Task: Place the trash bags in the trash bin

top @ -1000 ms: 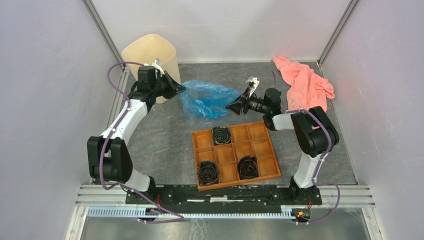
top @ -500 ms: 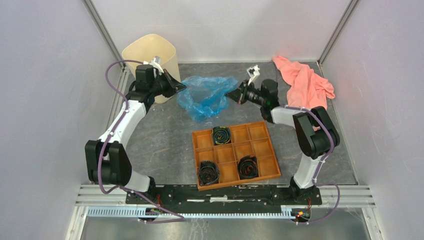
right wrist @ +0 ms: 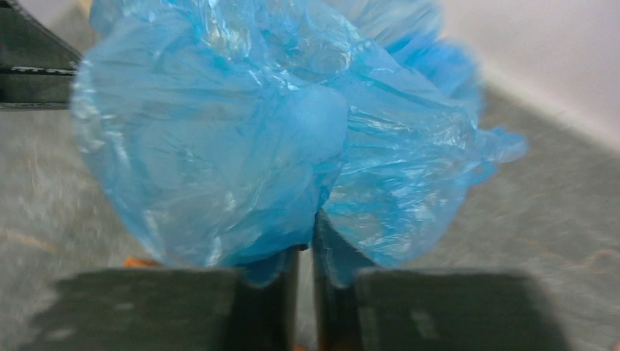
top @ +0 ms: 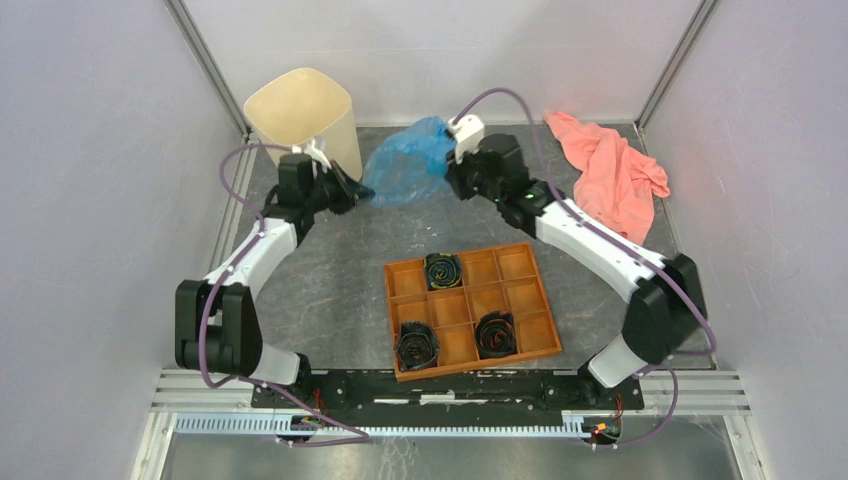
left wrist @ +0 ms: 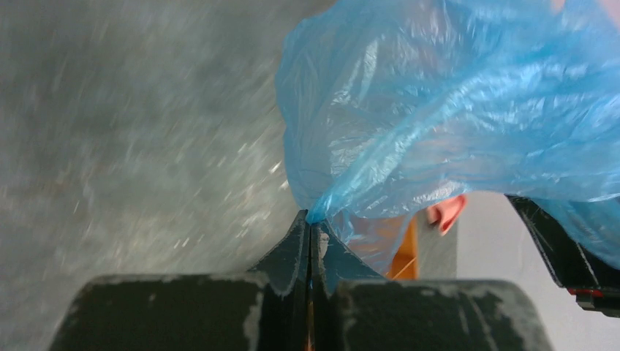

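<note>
Top view: my left gripper (top: 352,190) holds the bag (top: 408,165) beside the bin (top: 345,140); my right gripper is opening at it. The left wrist view also shows the left one clenched on film.

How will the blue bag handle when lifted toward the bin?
Probably floppy: the blue bag sags and crumples between both grippers. Likely very light: thin see-through film. It may slip, since the left fingers hold only a gathered tip.

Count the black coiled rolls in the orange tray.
3 black coiled rolls in the orange tray: one in the back row, second compartment from left; one in the front-left compartment; one in the front row, third from left. None looks hidden.
</note>
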